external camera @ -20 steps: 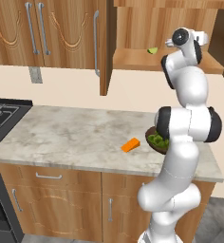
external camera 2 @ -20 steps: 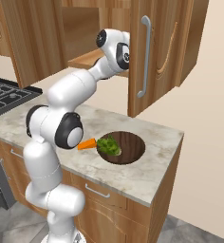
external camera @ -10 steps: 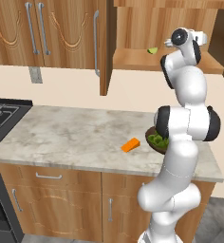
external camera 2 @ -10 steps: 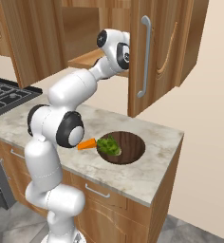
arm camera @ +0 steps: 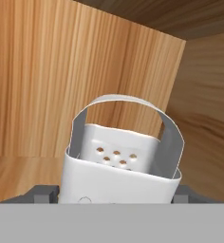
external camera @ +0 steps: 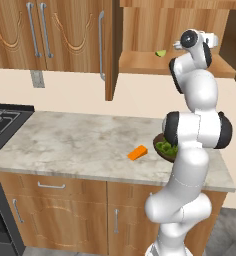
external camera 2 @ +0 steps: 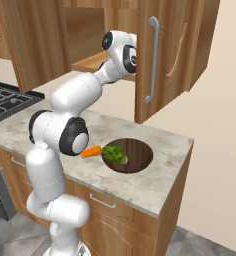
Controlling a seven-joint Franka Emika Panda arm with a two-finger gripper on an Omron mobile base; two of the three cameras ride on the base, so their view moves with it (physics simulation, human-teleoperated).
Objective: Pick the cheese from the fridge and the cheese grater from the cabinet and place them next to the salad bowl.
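In the hand view the white cheese grater [arm camera: 118, 166] stands upright on the cabinet's wooden shelf [arm camera: 19, 173], its arched handle on top. My gripper [arm camera: 113, 192] is shut on its lower body, with a dark fingertip [arm camera: 42, 192] pressed to each side. In the left base view the hand [external camera: 210, 41] reaches into the open wall cabinet [external camera: 160, 27]. The orange cheese wedge [external camera: 138, 152] [external camera 2: 91, 151] lies on the counter beside the dark salad bowl [external camera: 159, 146] [external camera 2: 139, 152] with its green leaves.
A small green item [external camera: 161, 53] sits on the cabinet shelf left of the hand. One open cabinet door [external camera 2: 157, 60] hangs right beside the arm, another [external camera: 110, 50] stands edge-on. The stove [external camera: 1, 122] borders the marble counter [external camera: 70, 140] at the left.
The arm and the things on the counter stand as before. The jaws have drawn in against the grater.
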